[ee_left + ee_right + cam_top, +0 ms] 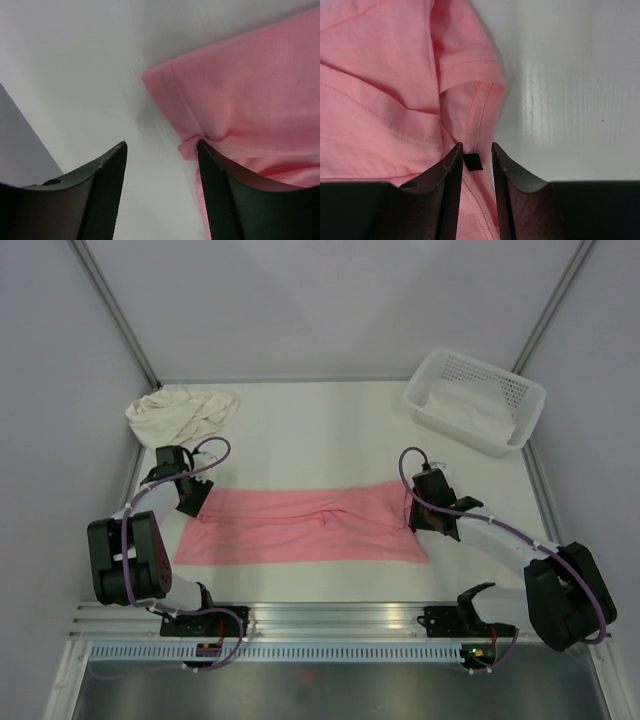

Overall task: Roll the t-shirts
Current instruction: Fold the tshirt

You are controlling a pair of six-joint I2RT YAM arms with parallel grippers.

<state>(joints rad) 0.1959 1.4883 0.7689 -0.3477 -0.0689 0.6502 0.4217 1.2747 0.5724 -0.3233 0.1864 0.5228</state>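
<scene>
Top: pink t-shirt (300, 525) folded into a long flat strip, running left-right across the near half of the surface (320, 440). Left gripper (192, 498) sits at the strip's left end, right gripper (418, 512) at its right end. Cream t-shirt (180, 412) is crumpled in the far-left corner, well apart from the strip. White basket (455, 428) in the far-right corner.

Left wrist: left gripper (161, 146) released, jaws wide apart with only bare surface (75, 75) in the gap. Pink t-shirt (250, 90) fills the right of the view, with a hemmed corner pointing into the bare area. One finger (225, 200) overlaps the cloth edge, nothing clamped.

Right wrist: right gripper (475, 147) has its jaws a narrow gap apart, over the folded edge of the pink t-shirt (380, 100). A stitched hem and a small black tag (473, 161) show in the gap. The cloth lies flat there, no pinch visible. Bare surface (570, 100) to the right.
</scene>
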